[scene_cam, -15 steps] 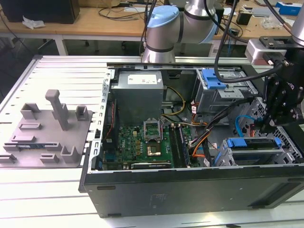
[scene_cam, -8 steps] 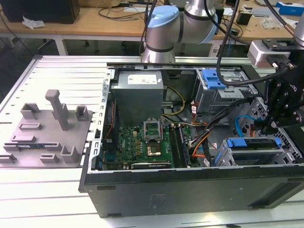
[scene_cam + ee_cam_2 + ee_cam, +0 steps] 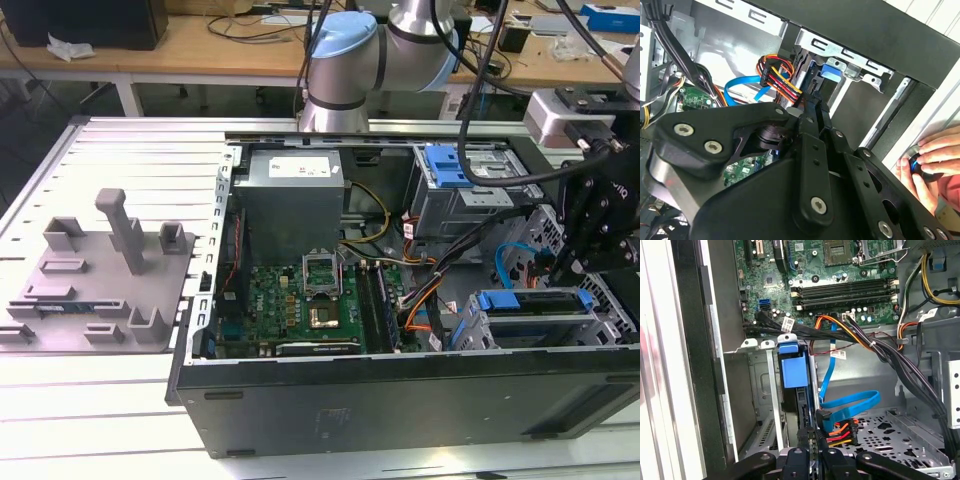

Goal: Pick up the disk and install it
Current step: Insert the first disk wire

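The disk point(image 3: 794, 367), framed by its bright blue carrier, stands on edge inside the lower drive cage of the open computer case. The exterior view shows the disk point(image 3: 530, 300) in that cage at the front of the case, toward the exterior view's right. My black gripper point(image 3: 810, 437) is shut, its fingertips close together right behind the disk's rear edge. I cannot tell whether they touch it. In the second wrist view the gripper point(image 3: 812, 102) points at the blue carrier point(image 3: 830, 70). In the exterior view the gripper point(image 3: 565, 268) hangs just above the cage.
SATA and power cables point(image 3: 850, 405) hang close beside the cage. A second grey bay with a blue latch point(image 3: 450, 165) sits further back. A grey fixture tray point(image 3: 100, 280) lies outside the case. A person's two hands hold a small dark round object beyond the case wall.
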